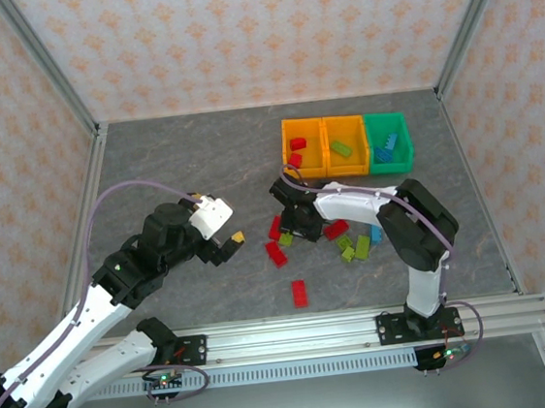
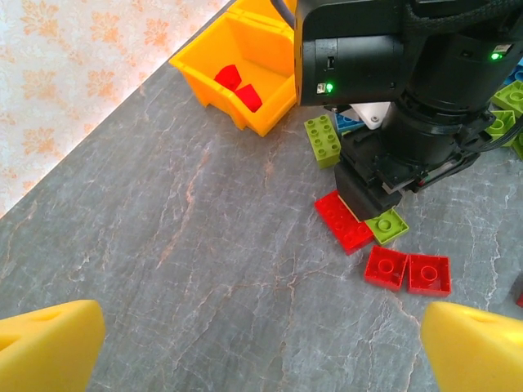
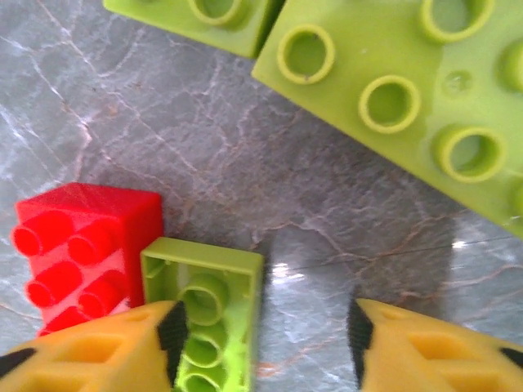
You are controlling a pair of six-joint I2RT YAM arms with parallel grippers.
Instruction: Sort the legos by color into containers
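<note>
Though adjacent, three containers [image 1: 324, 146], two orange

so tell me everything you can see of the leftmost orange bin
The leftmost orange bin is a small open-topped rectangular box that looks like smooth, bright orange plastic with a thickened rim. It stands upright on the grey marbled table at the left end of the row, its side against the second orange bin. Two red legos lie inside it.
</note>
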